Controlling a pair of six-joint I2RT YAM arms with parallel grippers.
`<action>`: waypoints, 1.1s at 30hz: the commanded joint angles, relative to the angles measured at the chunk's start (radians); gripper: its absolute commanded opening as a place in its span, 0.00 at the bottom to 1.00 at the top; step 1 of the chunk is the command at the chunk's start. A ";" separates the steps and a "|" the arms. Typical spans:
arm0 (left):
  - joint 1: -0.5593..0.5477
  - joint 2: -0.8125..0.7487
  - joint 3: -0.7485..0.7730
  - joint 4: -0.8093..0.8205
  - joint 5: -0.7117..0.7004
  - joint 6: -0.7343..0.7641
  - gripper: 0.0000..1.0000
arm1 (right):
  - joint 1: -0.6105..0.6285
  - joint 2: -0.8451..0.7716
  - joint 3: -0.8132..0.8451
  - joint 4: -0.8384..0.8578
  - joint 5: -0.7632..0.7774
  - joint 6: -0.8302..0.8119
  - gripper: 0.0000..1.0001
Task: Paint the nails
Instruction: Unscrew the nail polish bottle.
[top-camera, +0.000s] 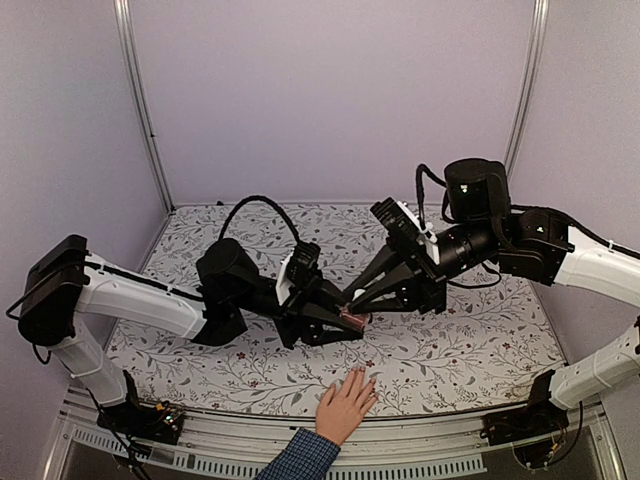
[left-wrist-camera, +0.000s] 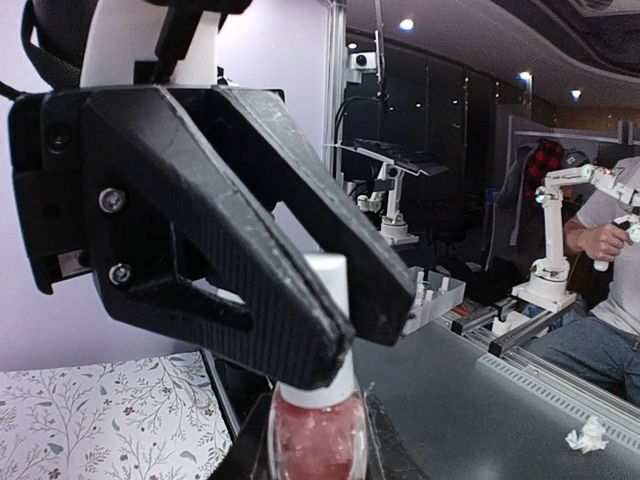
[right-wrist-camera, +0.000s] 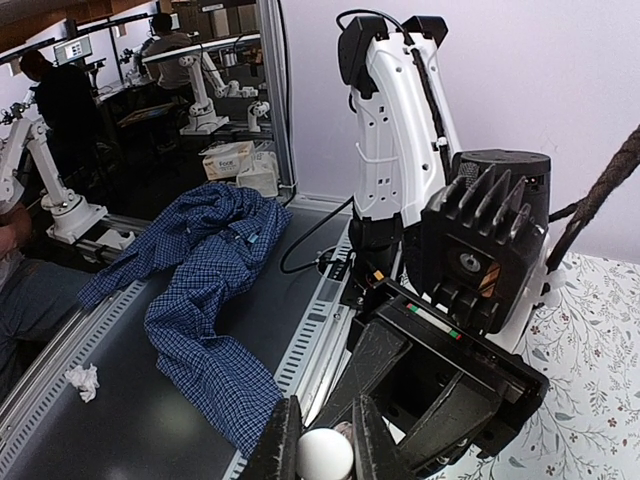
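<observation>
Black left gripper clamped on pink bottle, mid-table over floral table cover. Human hand lies flat at near edge, just below bottle and apart from it; nails at fingertips, pointing toward bottle. Right gripper comes in from right, pinched tight on white cap.

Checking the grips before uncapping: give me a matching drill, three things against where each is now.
1. small pink glass polish bottle
2. white plastic cap
3. light-skinned hand with blue checked cuff

A. palm down on the floral cloth, near edge
B. clamped in the left gripper
C. pinched by the right gripper

Pairs: 1-B, 2-C, 3-A.
</observation>
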 joint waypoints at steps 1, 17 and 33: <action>-0.036 -0.021 -0.011 0.041 0.111 0.097 0.00 | -0.017 -0.021 0.030 0.020 0.068 0.045 0.11; 0.027 -0.130 -0.140 -0.040 -0.228 0.203 0.00 | -0.018 -0.085 0.022 0.048 0.356 0.154 0.71; -0.023 -0.084 -0.059 -0.237 -1.030 0.259 0.00 | -0.017 -0.012 0.059 -0.002 0.821 0.378 0.85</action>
